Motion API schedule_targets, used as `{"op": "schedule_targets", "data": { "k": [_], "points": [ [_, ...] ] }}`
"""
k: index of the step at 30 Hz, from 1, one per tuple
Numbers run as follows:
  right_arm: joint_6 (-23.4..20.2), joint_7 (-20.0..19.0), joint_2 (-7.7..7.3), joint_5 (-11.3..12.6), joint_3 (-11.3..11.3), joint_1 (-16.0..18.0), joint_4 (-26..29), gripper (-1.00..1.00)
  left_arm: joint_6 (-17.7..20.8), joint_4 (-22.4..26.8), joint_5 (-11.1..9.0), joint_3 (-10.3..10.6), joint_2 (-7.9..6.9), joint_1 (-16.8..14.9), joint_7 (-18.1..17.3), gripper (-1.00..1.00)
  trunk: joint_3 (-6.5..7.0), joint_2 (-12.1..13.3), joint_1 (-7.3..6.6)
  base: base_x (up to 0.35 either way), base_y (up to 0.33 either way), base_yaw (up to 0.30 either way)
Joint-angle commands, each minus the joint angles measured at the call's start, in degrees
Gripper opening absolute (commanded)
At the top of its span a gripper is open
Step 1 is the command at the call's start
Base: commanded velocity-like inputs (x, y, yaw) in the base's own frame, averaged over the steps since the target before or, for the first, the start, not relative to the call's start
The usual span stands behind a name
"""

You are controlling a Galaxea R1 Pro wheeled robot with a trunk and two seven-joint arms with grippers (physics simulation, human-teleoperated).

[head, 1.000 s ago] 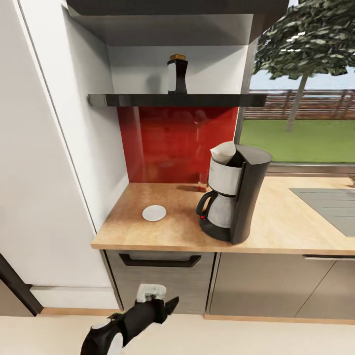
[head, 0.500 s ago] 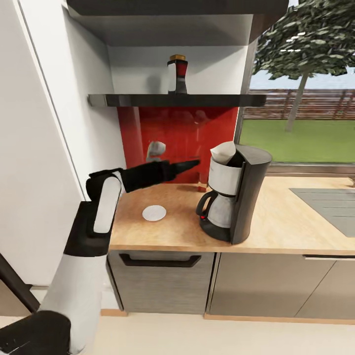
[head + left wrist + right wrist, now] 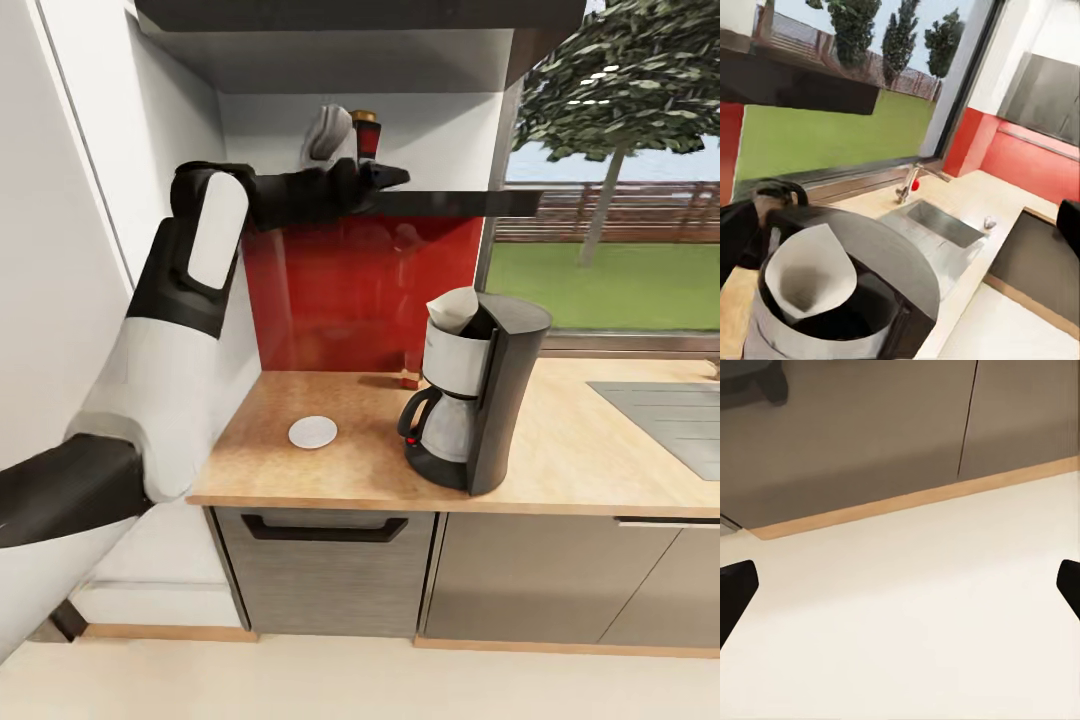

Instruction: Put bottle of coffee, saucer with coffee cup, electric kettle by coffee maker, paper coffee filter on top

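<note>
Left arm is reaching up to shelf height in head view, left claw point(image 3: 392, 177) pointing right, its tip sitting at the front edge of the kitchen shelf point(image 3: 470, 203), just in front of the bottle of coffee point(image 3: 365, 136). The bottle is standing upright on the shelf, partly hidden behind the wrist; can't tell if the claw is touching it, and can't tell if the left claw is open or closed.

Below, on the counter point(image 3: 580, 450): coffee maker point(image 3: 480, 400) is standing upright w/ the paper coffee filter point(image 3: 455, 310) sitting in its top basket, carafe underneath. Saucer point(image 3: 313, 432) is lying flat to the left of the machine, apart from it, nothing on it. Sink point(image 3: 665, 410) is showing at the far right of the counter.

Left wrist cam is looking down on the filter point(image 3: 811, 272) inside the machine's point(image 3: 881, 251) top, w/ the sink point(image 3: 941, 225) beyond.

Right wrist cam: right claw point(image 3: 900, 589) is hanging wide open over pale floor point(image 3: 915, 615), fingertips point(image 3: 735, 589) far apart, holding nothing, grey cabinet fronts point(image 3: 870, 427) ahead.
</note>
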State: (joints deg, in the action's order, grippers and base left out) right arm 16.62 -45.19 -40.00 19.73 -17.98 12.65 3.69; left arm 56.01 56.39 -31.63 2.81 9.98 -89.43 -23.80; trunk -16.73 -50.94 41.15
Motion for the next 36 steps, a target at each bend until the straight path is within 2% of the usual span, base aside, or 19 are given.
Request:
{"op": "schedule_targets", "data": {
  "k": [1,2,5,6,7,8,10,14,26,36],
  "points": [
    [0.2,-0.3,-0.05,-0.1,-0.3,0.1,-0.2,1.00,-0.1,-0.9,0.3,-0.4,0.02,-1.4,3.1,1.00,-0.08,-0.1,0.01,0.000,0.000,0.000],
    [0.3,-0.3,-0.12,-0.1,-0.3,0.0,-0.4,1.00,-1.0,-2.2,0.2,-1.2,0.02,-3.7,10.1,1.00,-0.08,-0.1,0.01,0.000,0.000,0.000],
    [0.3,-0.3,-0.22,-0.1,-0.3,0.0,-0.6,1.00,-2.9,-3.6,-0.5,-2.0,0.02,-7.1,19.7,1.00,-0.08,-0.1,0.01,0.000,0.000,0.000],
    [0.3,-0.3,-0.28,-0.1,-0.3,0.0,-0.7,1.00,-3.7,-4.9,-1.0,-2.3,0.02,-9.6,25.0,1.00,-0.08,-0.1,0.01,0.000,0.000,0.000],
    [0.3,-0.3,-0.34,-0.1,-0.3,0.0,-0.7,1.00,-4.2,-6.6,-1.4,-2.5,0.02,-12.2,28.9,1.00,-0.08,-0.1,0.01,0.000,0.000,0.000],
    [0.3,-0.3,-0.37,-0.1,-0.3,0.0,-0.8,1.00,-4.6,-7.5,-1.6,-2.7,0.02,-14.3,31.3,1.00,-0.08,-0.1,0.01,0.000,0.000,0.000],
    [0.3,-0.3,-0.45,-0.1,-0.3,0.0,-0.8,1.00,-4.9,-6.3,-1.8,-2.9,0.02,-16.1,33.4,1.00,-0.08,-0.1,0.01,0.000,0.000,0.000],
    [0.3,0.9,-0.75,-0.1,-0.3,0.0,-0.9,1.00,-5.0,-3.7,-2.0,-1.8,0.02,-17.6,35.2,1.00,-0.08,-0.1,0.01,0.000,0.000,0.000],
    [0.4,2.8,-0.87,0.0,-0.3,0.0,-0.9,1.00,-4.9,-2.5,-2.1,-0.9,0.02,-18.0,35.6,1.00,-0.08,-0.1,0.01,0.000,0.000,0.000],
    [4.1,2.8,-0.80,0.8,-0.3,0.0,-1.0,1.00,-4.9,-2.4,-2.1,-0.9,0.02,-18.0,35.6,1.00,1.71,4.0,-2.19,0.000,0.000,0.000]
  ]
}}
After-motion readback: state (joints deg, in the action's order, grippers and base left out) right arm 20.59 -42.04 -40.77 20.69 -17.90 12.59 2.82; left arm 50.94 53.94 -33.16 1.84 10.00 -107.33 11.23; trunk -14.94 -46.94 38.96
